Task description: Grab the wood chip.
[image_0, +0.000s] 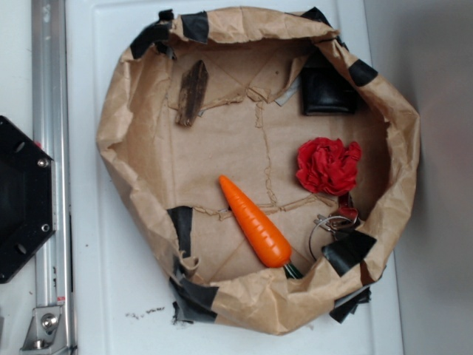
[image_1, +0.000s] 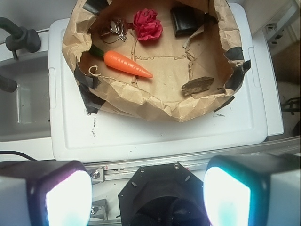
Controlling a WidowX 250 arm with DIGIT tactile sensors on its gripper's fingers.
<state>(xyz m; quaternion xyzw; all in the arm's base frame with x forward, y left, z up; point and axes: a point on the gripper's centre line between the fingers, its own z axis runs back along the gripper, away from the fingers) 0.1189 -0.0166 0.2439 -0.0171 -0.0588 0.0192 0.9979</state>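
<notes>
Five items sit inside the crumpled brown paper nest with black tape patches (image_0: 118,111) on the white plastic tabletop (image_0: 111,296): the small dark brown, flat, pointed wood chip (image_0: 192,92), an orange plastic carrot (image_0: 255,222), a red crumpled cloth ball (image_0: 328,166), a black rectangular wallet-like object (image_0: 325,92) and a bunch of metal key rings (image_0: 330,224). The wood chip lies flat on the paper floor close under the nest wall, well apart from the carrot and cloth, nothing touching it. In the wrist view the pincer (image_1: 146,193) is spread wide, both pads (image_1: 68,197) at the bottom edge with nothing between them, back over the black hexagonal base (image_1: 162,190) and far from the wood chip (image_1: 197,84) (the arm does not show in the exterior view at all). Approach not started, judged from that. To do it well: come in over the paper rim rather than through it, turn the wrist so the jaws close across the chip's narrow width, descend right to the paper since the piece is thin, and mind the raised wall beside it, which may snag one finger.
</notes>
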